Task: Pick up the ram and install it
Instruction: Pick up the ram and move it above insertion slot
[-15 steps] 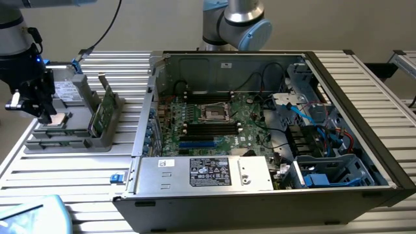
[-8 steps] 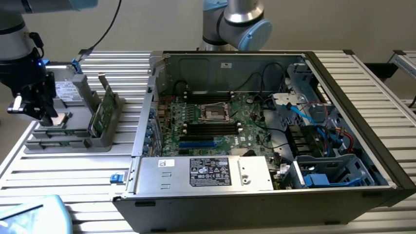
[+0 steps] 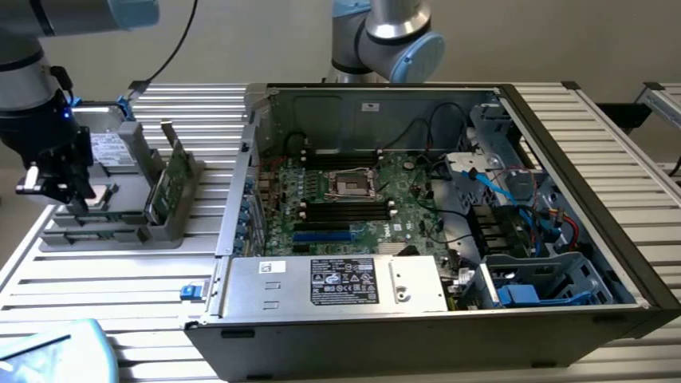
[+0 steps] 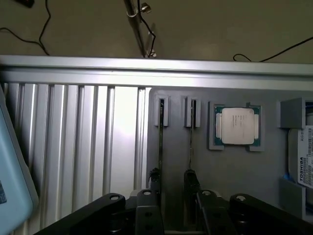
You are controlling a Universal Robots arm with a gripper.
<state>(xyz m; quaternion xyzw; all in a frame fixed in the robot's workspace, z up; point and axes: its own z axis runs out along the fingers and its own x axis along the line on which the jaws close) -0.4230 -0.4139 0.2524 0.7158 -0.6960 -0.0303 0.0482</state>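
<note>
Exterior view: a grey parts tray [image 3: 159, 233] sits on the slatted table [image 3: 107, 279] at nine o'clock of the open computer case [image 3: 596, 247]. A wide green card [image 3: 162, 187] stands upright in the tray. The case holds a motherboard [image 3: 352, 209] and, at six o'clock, a power supply [image 3: 335, 283] whose label is too small to read. The gripper [image 3: 53, 187] hangs over the tray's nine-o'clock end.

In the wrist view the ram [image 4: 160, 147] and a second stick [image 4: 190, 147] like it stand on edge in neighbouring tray slots. The fingers [image 4: 154, 178] are spread apart, one by each stick, with nothing clamped between them. Beside the sticks a silver processor [image 4: 237, 126] lies in its own square pocket. Beyond it is a hard drive [image 4: 304, 164] labelled TOSHIBA.
</note>
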